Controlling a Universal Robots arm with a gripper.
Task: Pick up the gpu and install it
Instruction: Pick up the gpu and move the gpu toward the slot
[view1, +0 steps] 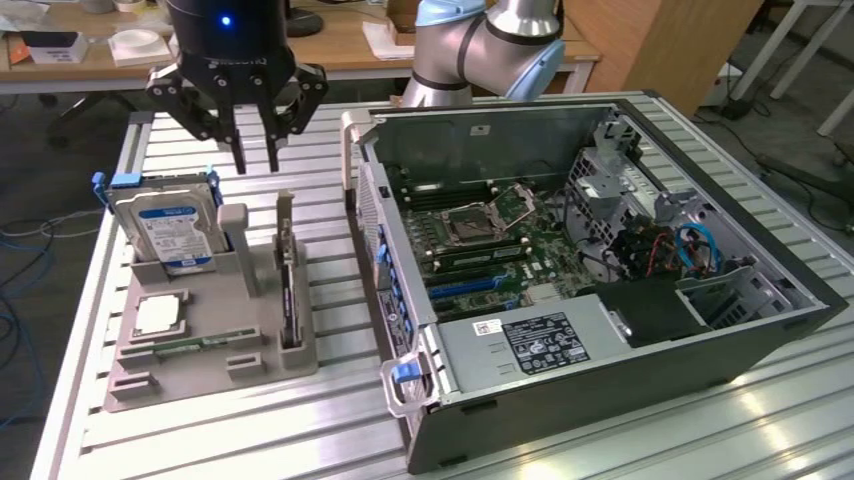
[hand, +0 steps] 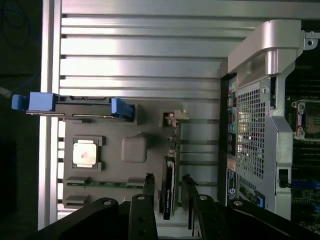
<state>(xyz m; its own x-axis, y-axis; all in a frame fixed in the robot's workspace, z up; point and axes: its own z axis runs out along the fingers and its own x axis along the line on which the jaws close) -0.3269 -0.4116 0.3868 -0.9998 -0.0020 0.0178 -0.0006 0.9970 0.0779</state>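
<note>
Where the slatted aluminium table (view1: 747, 420) is seen in the exterior view, its right-hand part is occupied by an open computer case (view1: 601, 400), laid on its side so that the motherboard (view1: 494, 240) and the labelled power supply (view1: 534, 340) are exposed. On the exterior view's left, just beside the case, a grey moulded holder (view1: 200, 370) is set on the table. The gripper (view1: 256, 160) is held above the far end of this holder, its fingers (hand: 148, 187) parted and nothing gripped between them. A silver hard drive (view1: 167, 225) with a blue-white label is stood upright in blue rails at the holder's far corner. The gpu (view1: 287, 300) is stood on its long edge in a narrow slot along the side of the holder nearest the case, and it is not touched by the gripper. From the wrist view the card is seen edge-on: a thin green board, a black block on one face, and a silvery metal piece at one end. In that view the two fingers are seen on either side of the card's line. The card is flanked closely by the slot walls, and a raised grey block (view1: 235, 228) is placed between it and the drive. A square processor (view1: 158, 313) is laid flat in a recess, and a narrow green memory strip (view1: 187, 347) is laid beside it.
</note>
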